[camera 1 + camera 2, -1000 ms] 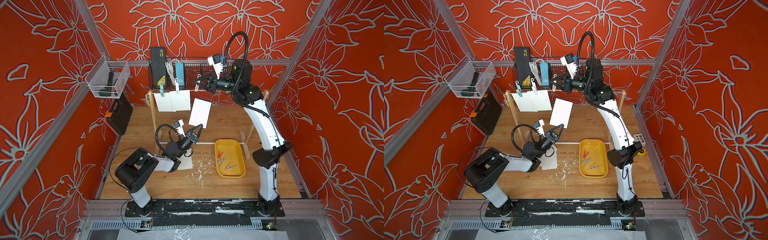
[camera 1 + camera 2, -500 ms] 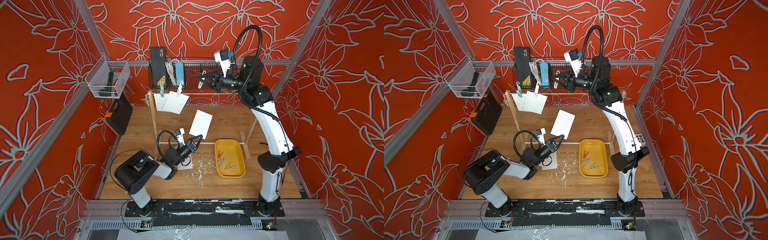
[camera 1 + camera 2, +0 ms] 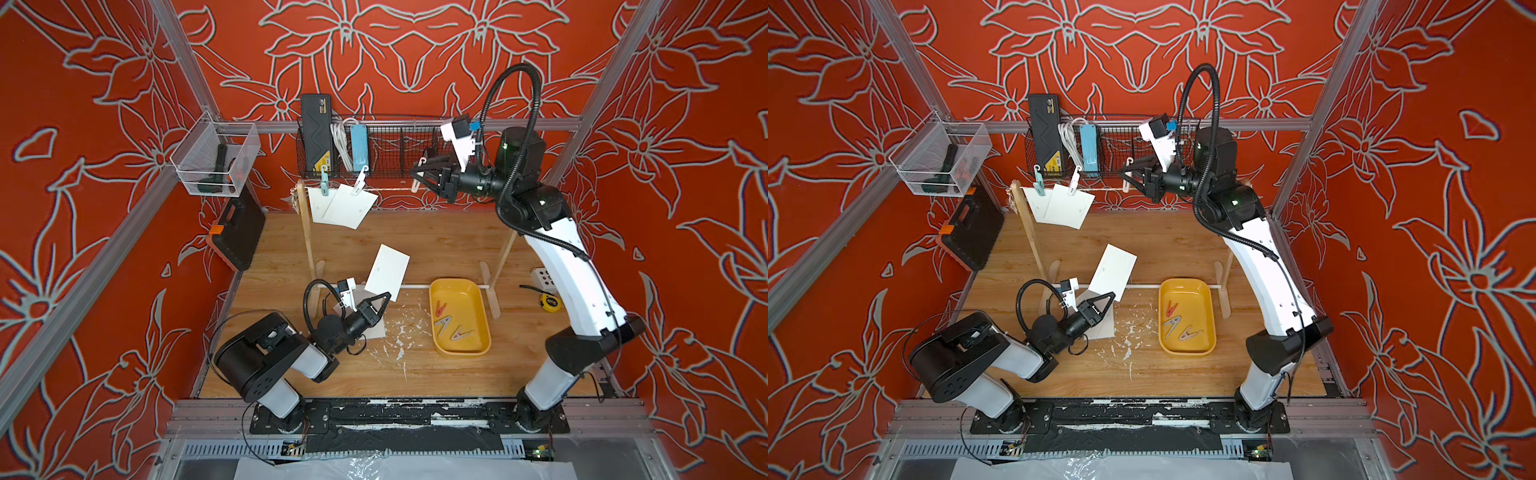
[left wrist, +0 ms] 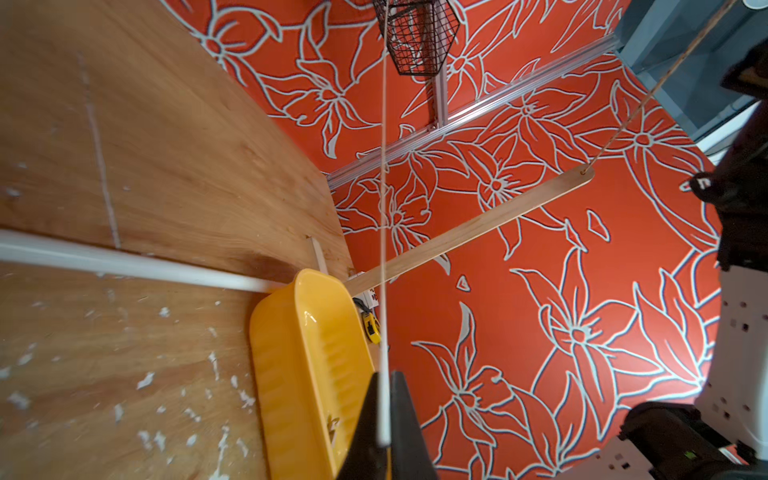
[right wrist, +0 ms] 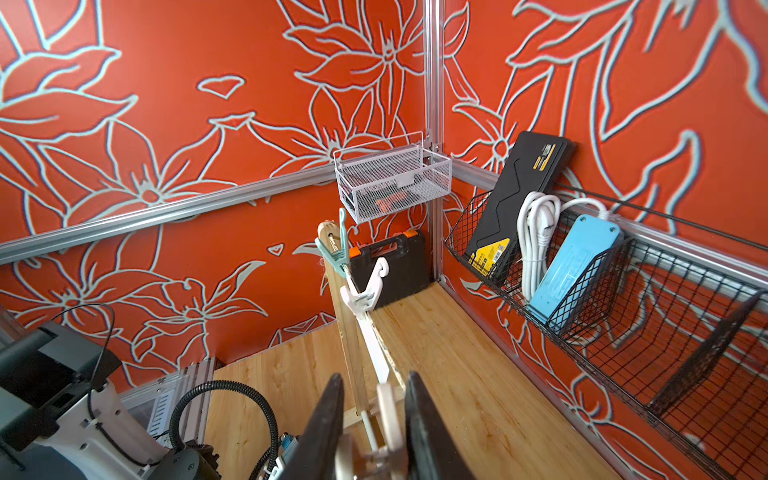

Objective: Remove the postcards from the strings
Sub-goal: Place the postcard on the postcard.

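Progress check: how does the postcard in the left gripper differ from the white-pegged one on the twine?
Attachment: held postcard is off the twine, pinched by the left gripper; white-pegged postcard hangs from it. Height: held postcard low near the table; white-pegged postcard up at twine height. Both plain white, tilted.

You face a matt, white-flecked wooden tabletop (image 3: 436, 237), a glossy yellow plastic tray (image 3: 465, 299), matt white paper postcards (image 3: 345, 208), rough twisted twine (image 3: 395, 189), a smooth white plastic peg (image 5: 388, 409) and a black metal-wire basket (image 3: 386, 149).
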Robot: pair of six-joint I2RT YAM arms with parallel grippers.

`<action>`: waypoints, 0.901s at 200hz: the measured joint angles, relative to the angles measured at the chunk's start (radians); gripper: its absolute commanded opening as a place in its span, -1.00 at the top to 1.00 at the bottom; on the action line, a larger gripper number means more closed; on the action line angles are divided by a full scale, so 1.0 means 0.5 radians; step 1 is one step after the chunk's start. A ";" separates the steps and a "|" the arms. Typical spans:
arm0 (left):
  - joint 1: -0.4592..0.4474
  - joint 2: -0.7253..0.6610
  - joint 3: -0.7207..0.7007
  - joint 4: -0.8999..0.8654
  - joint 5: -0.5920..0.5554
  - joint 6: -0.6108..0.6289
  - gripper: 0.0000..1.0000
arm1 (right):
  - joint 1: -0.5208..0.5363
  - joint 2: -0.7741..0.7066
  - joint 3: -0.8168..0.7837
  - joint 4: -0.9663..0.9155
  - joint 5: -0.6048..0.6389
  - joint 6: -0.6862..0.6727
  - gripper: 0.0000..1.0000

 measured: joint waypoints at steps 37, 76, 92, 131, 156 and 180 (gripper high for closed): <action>-0.001 -0.363 -0.094 -0.179 -0.107 0.057 1.00 | 0.000 -0.407 -0.513 0.092 0.150 -0.031 0.49; -0.001 -0.778 -0.127 -0.717 -0.247 0.163 1.00 | 0.000 -0.777 -1.163 0.215 0.312 0.049 0.48; -0.001 -0.833 -0.131 -0.892 -0.272 0.180 1.00 | 0.000 -0.922 -1.437 0.254 0.379 0.107 0.49; -0.001 -0.843 -0.157 -1.219 -0.303 0.192 1.00 | 0.000 -1.202 -1.946 0.220 0.548 0.182 0.48; -0.001 -0.842 -0.162 -1.357 -0.317 0.198 1.00 | 0.000 -1.339 -2.234 0.160 0.678 0.217 0.49; -0.001 -0.832 -0.161 -1.454 -0.329 0.197 1.00 | 0.001 -1.397 -2.482 0.146 0.764 0.282 0.49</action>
